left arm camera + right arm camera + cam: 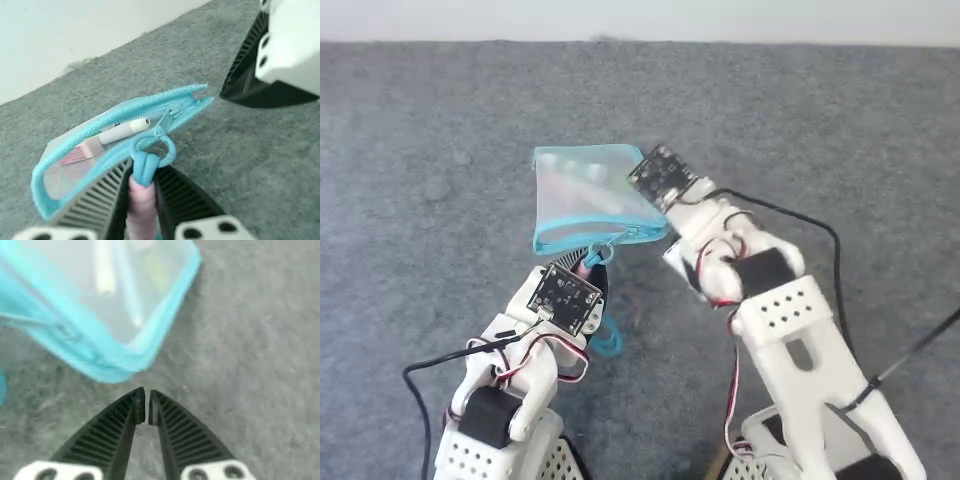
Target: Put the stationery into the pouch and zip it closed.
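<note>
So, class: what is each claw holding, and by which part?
The left claw grips the blue zipper-pull strap of the pouch; the right claw, shut, holds nothing.

Glossy plastic pouch (pixel 585 195), rough felt tbl (pixel 440 150)

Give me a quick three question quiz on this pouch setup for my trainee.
1. True or false: the pouch is zipped fully shut.
2. What does the left tool grip? A the zip's pull loop, B a ruler, C nothing.
3. Fill in: the right tool, near the pouch's corner, is ___ (open or shut).
Key: 1 false; 2 A; 3 shut.
</note>
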Tool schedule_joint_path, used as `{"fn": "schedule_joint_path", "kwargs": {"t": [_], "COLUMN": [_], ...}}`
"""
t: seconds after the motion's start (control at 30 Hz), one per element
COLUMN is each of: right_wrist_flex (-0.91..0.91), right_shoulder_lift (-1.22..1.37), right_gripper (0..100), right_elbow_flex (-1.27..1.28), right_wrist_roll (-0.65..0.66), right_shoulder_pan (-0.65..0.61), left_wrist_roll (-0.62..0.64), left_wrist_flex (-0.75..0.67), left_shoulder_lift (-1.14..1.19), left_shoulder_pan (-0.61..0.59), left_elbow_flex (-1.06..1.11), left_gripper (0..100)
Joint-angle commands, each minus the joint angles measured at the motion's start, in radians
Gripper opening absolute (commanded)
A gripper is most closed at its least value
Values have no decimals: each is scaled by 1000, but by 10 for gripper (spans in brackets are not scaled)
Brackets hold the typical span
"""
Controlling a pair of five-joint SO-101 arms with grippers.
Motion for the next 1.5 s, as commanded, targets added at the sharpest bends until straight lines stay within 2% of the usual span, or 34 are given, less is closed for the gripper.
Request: {"fn": "schedule_joint_path", "kwargs": {"t": [0.0,0.1,0.5,0.77,1.2,1.47], "right_wrist_flex": [-24,-24,-15,-13,-12,28], "right_shoulder_lift": [-51,-51,-53,-53,-51,-53], "right_gripper": [118,147,156,266,266,268], "right_elbow_flex": [-8,-8,25,41,43,44], "right_wrist_roll": [-14,-14,-15,-14,-11,71], "right_shoulder_pan": [-18,-18,-45,-82,-88,-91], "left_wrist_roll": [0,0,0,-5,-6,-6], "left_wrist_flex": [-34,-34,-34,-34,-35,-35], "left_shoulder_lift": [-17,-17,-17,-17,-18,-18], "left_shoulder_pan": [-6,-6,-6,-6,-8,-8], "left_elbow_flex": [-13,-13,-13,-13,-16,-15], "left_gripper": [12,12,12,12,12,12]}}
